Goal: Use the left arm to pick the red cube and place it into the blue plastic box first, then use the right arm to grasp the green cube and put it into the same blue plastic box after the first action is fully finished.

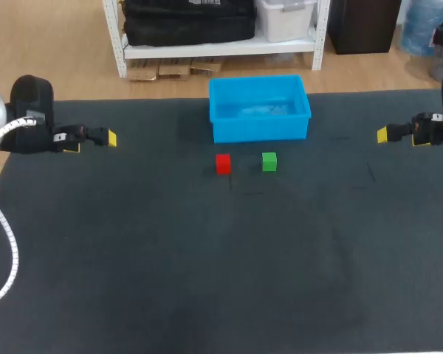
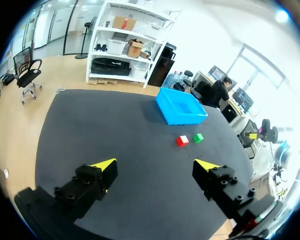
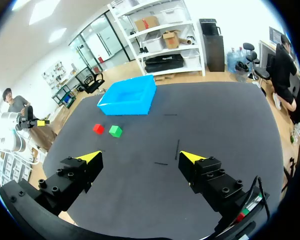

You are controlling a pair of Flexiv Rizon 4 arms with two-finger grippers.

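A red cube (image 1: 223, 163) and a green cube (image 1: 269, 161) sit side by side on the dark mat, just in front of the blue plastic box (image 1: 259, 108), which looks empty. My left gripper (image 1: 96, 139) hovers open at the far left of the table, well away from the cubes. My right gripper (image 1: 396, 133) hovers open at the far right. In the left wrist view the red cube (image 2: 182, 141), green cube (image 2: 198, 137) and box (image 2: 180, 106) lie far ahead of the open gripper (image 2: 157, 165). The right wrist view shows its gripper (image 3: 140, 157) open, with both cubes (image 3: 98, 128) (image 3: 115, 131) and the box (image 3: 128, 96) ahead.
The dark mat (image 1: 207, 258) covers the whole table. A white cable (image 1: 7, 243) loops over its left edge.
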